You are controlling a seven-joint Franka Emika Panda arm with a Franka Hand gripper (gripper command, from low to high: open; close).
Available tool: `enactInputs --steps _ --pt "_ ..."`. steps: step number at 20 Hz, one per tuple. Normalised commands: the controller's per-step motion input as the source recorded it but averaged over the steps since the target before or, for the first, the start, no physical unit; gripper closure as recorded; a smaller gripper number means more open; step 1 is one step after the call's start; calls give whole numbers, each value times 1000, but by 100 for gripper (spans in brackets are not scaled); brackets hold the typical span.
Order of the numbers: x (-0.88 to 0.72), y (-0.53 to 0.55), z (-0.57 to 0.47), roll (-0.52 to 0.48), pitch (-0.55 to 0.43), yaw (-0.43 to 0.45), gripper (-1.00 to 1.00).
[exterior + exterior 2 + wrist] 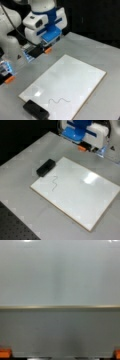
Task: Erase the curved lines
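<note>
One white board (67, 82) lies flat on a grey table (100, 52), seen at an angle in both front views, with a thin wood-coloured edge along its sides. Behind the table the room is dark, almost black, across the upper right of a front view (95, 17) and the upper left of a front view (22, 135). A dark perforated surface (15, 227) shows at the lower left corner of that second frame. The curve lines (58, 100) are one thin dark squiggle near the board's lower edge in a front view, and left of the board's middle in a front view (54, 183). A black eraser block (35, 110) sits at the middle of the board's short edge, near the squiggle but apart from it. The gripper (41, 51), white and blue with orange fingertips (48, 50), hangs above bare table in the upper left, well apart from board, squiggle and eraser. Its fingers are spread apart and hold nothing; in the wrist view the orange tips (5, 353) sit at the two bottom corners, with grey table and the board's edge between them.
</note>
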Motion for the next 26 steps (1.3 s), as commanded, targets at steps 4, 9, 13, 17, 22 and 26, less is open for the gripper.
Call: enactInputs --steps 4,9,13,17,22,26 --pt "34 -49 -22 108 62 109 -100" --pt "66 -95 -29 112 74 98 -100" --pt "99 -197 -11 109 89 80 -100" --pt "150 -353 1 108 127 116 -100" --pt "240 -416 -12 61 118 76 -100" --pt "294 -301 9 46 80 73 -100"
